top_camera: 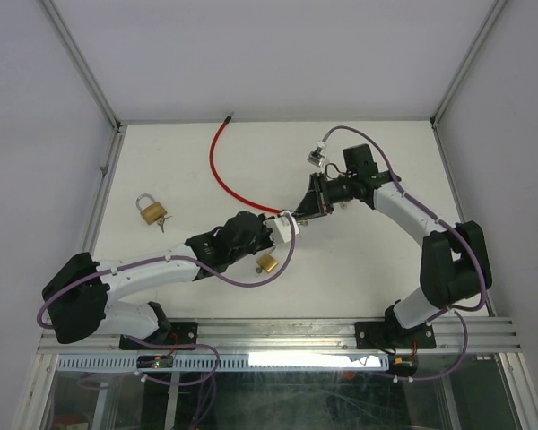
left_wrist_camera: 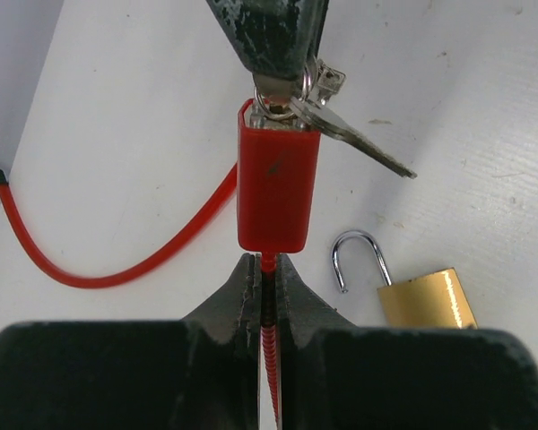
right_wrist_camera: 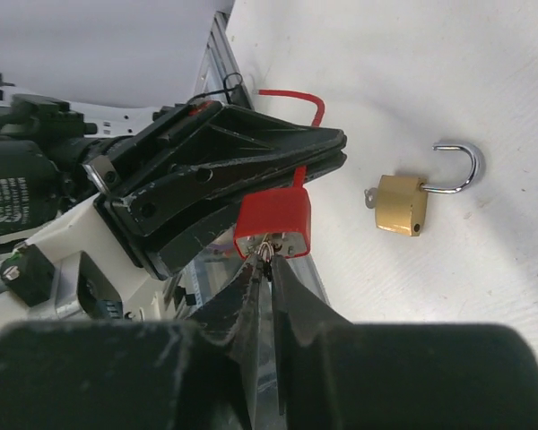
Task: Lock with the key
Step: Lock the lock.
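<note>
Top view: the left end effector (top_camera: 278, 229) and right end effector (top_camera: 303, 210) meet over the middle of the table (top_camera: 161, 152), and the lock between them is hidden.

Left wrist: the left jaws are clamped on the red cable (left_wrist_camera: 267, 262) just under the red lock body (left_wrist_camera: 278, 193), which is held above the table.

Right wrist: the right jaws pinch the key (right_wrist_camera: 271, 244) seated in the body. Turning it seems the step in hand, and it calls for a steady wrist roll. The keyway itself is hard to make out.

Brass padlock: quantity two, the left padlock (top_camera: 150, 210) at centre left of the frame and the open padlock (top_camera: 268, 263) at centre. Red cable lock (left_wrist_camera: 278, 184): quantity one. Key bunch (left_wrist_camera: 341, 125): quantity one. Gripper: quantity two, left gripper (left_wrist_camera: 267, 269) and right gripper (right_wrist_camera: 267, 262).
</note>
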Controlling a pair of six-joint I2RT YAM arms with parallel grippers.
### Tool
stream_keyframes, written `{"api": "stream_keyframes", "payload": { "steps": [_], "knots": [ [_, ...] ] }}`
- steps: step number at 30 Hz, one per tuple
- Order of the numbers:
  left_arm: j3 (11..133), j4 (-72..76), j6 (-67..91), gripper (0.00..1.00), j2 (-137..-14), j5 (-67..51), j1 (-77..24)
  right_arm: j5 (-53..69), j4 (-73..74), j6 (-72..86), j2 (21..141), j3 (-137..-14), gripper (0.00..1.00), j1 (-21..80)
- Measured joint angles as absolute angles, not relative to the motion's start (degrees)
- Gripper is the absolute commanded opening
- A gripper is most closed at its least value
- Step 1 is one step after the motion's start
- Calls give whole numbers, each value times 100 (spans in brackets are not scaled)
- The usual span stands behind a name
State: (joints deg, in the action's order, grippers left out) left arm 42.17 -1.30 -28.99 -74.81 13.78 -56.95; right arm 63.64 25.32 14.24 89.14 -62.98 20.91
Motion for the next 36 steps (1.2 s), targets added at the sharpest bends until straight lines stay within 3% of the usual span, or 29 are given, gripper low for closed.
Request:
{"api": "stream_keyframes", "payload": {
  "steps": [6, 13, 15, 20, 23, 28, 36],
  "knots": [
    [4217, 67, -2950, 0, -7476, 1411, -5704, 6702, 2119, 1857, 8779, -6097, 34, 1824],
    [4036, 97, -2917, 0, -7190, 1149, -5704, 6877, 2145, 1160, 8287, -6012, 43, 1509],
    [3957, 95, -2893, 0, -7026, 965, -5704, 6901, 2379, 482, 8047, -6027, 51, 1400],
    [3931, 91, -2762, 0, -6818, 392, -5701, 7013, 3155, -2471, 7212, -6023, 84, 1347],
    [3933, 30, -2650, 0, -6814, -36, -5701, 7196, 3457, -4615, 6438, -5835, 82, 1347],
    [3938, -143, -2486, 0, -6820, -663, -5693, 7417, 4589, -7601, 6272, -6042, 62, 1614],
    [4010, -224, -2292, 0, -6836, -1372, -5627, 6499, 4884, -9126, 6420, -5531, 48, 2714]
  ]
}}
